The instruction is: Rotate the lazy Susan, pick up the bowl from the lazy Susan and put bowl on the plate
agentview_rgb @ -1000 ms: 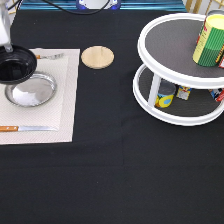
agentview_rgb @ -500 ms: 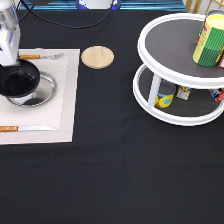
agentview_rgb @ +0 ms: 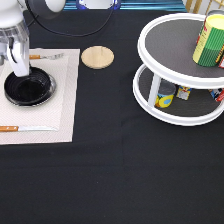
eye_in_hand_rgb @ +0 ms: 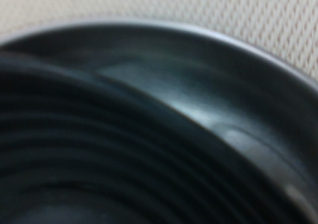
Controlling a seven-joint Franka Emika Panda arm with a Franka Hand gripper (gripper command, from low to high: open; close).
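The glossy black bowl (agentview_rgb: 29, 89) sits on the beige placemat at the exterior view's left, right over the plate, which it covers almost entirely there. My gripper (agentview_rgb: 20, 67) comes down from the exterior view's top-left and is shut on the bowl's far rim. Close up in the wrist view, the bowl's ridged rings (eye_in_hand_rgb: 88, 165) fill the near part, and the shiny silver plate (eye_in_hand_rgb: 238, 55) curves around them on the placemat. The white two-tier lazy Susan (agentview_rgb: 170, 42) stands far off at the exterior view's right.
A round wooden coaster (agentview_rgb: 97, 56) lies beside the placemat (agentview_rgb: 62, 100). A knife with an orange handle (agentview_rgb: 25, 128) and a fork (agentview_rgb: 47, 56) lie on the placement. A yellow-green can (agentview_rgb: 210, 40) stands on the turntable's upper tier, small cans (agentview_rgb: 165, 95) on the lower.
The gripper carried the bowl from the placemat's far-left corner toward the exterior view's bottom-right and lowered it over the silver plate, which is now covered.
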